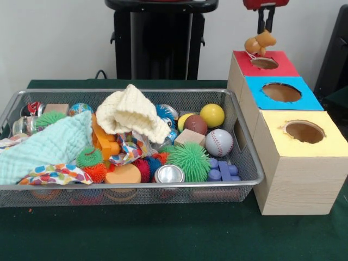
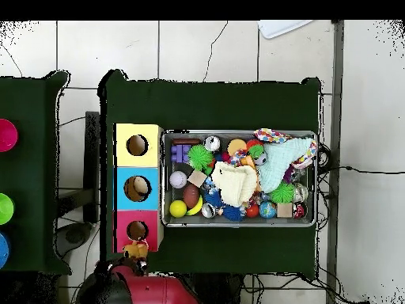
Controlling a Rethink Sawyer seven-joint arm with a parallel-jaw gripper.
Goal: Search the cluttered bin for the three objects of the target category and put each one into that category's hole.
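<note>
My gripper (image 1: pixel 265 30) hangs at the top right, shut on a tan-orange plush animal (image 1: pixel 259 42). It holds the plush just above the round hole with the red surround (image 1: pixel 265 63) on the pale wooden box. In the overhead view the plush (image 2: pixel 136 250) sits at the gripper (image 2: pixel 134 258), just beside the red hole (image 2: pixel 137 230). The silver wire-mesh bin (image 1: pixel 250 152) stands to the left of the box, full of clutter. The tiger-striped plush and the pale yellow plush are hidden from view.
The box also has a blue-surround hole (image 1: pixel 281 92) and a yellow-surround hole (image 1: pixel 303 131). The bin holds a cream knitted cloth (image 1: pixel 133 111), a mint cloth (image 1: pixel 49 147), a green spiky ball (image 1: pixel 187 160), a baseball (image 1: pixel 218 142) and a can (image 1: pixel 169 174).
</note>
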